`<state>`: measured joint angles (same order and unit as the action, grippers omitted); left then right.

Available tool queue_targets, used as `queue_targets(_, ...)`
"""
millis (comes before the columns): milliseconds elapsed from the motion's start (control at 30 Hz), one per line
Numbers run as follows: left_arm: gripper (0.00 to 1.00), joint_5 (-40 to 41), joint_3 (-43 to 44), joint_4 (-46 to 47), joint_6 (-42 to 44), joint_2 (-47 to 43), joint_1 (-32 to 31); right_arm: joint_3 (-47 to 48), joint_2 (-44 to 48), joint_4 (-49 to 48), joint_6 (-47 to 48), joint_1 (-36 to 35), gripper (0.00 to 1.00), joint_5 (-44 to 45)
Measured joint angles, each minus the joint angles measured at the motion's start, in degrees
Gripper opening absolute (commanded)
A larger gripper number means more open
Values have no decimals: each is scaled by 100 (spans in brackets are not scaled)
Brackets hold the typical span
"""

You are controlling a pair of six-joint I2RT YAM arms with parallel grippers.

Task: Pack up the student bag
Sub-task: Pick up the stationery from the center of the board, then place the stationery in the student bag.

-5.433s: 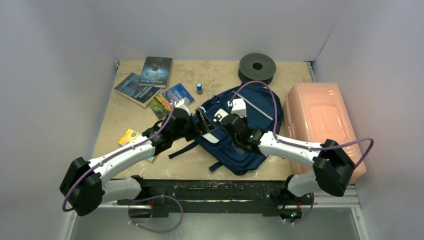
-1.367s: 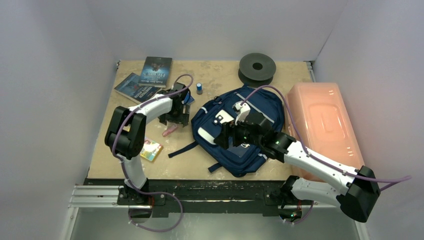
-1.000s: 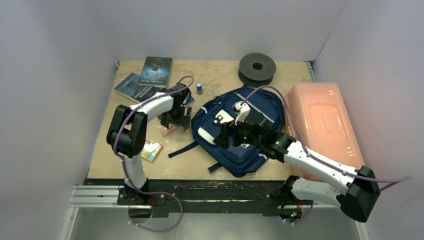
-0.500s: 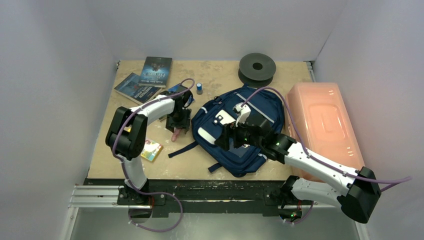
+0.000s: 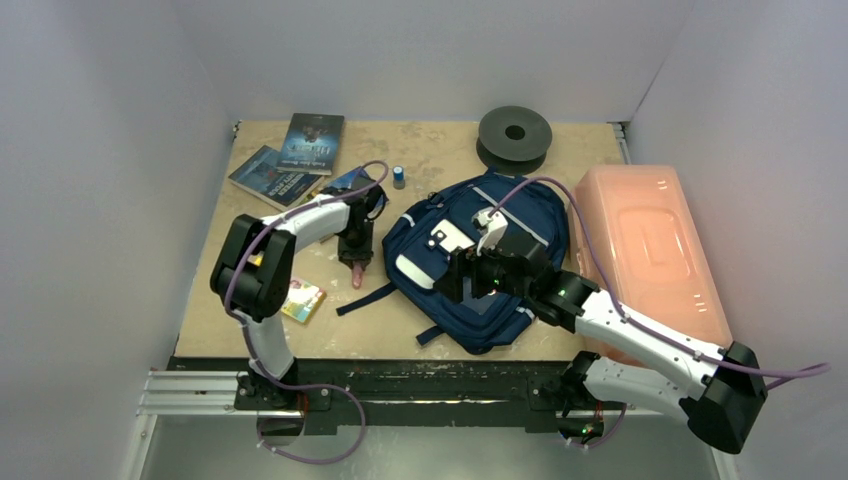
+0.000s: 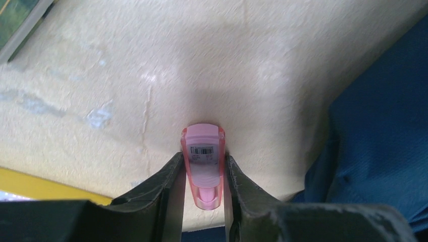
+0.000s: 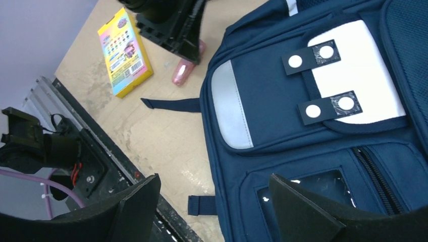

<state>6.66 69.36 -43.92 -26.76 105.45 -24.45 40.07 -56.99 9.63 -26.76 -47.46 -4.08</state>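
Note:
The student bag [image 5: 500, 225], navy with white buckle patches, lies flat in the middle of the table and fills the right wrist view [image 7: 282, 126]; its blue edge shows in the left wrist view [image 6: 383, 116]. Just left of it a small pink plastic case [image 5: 356, 272] [image 6: 203, 169] [image 7: 185, 70] rests on the table. My left gripper [image 5: 356, 256] [image 6: 203, 159] points down over the case, both fingers pressed against its sides. My right gripper [image 5: 462, 280] [image 7: 212, 177] hovers wide open above the bag's front pocket, holding nothing.
Books [image 5: 312, 140] [image 5: 270, 175] lie at the back left, with a small blue bottle [image 5: 398, 177] and a black spool [image 5: 514, 133] behind the bag. A pink translucent box [image 5: 645, 240] stands at the right. A colourful card pack [image 5: 300, 300] [image 7: 124, 50] lies near the front left; a bag strap [image 5: 365, 298] trails beside it.
My left gripper moved toward the bag's side, came down over the pink case and closed its fingers onto it. The case has turned end-on. The right arm rose a little, moved sideways and opened its gripper.

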Motion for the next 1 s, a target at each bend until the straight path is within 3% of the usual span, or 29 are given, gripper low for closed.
queue_targets(300, 0, 92, -275, -4, -289, -1543, 4, -7, -42, 282, 2, 0, 83, 164)
queue_targets(467, 0, -682, -782, 433, -826, -2852, 96, 111, -299, 236, 7, -94, 79, 138)
queue_targets(633, 0, -1816, -2896, 2726, -2835, -4437, 109, 144, -396, -330, 44, -212, 77, -195)
queue_targets(733, 0, -2164, -3807, 3967, -4212, -4522, 26, 26, -177, -946, 9, -304, 77, -275)
queue_targets(1000, 0, -2435, -4253, 6411, -7034, -4030, -577, -332, 177, -2177, 448, -791, 75, 605)
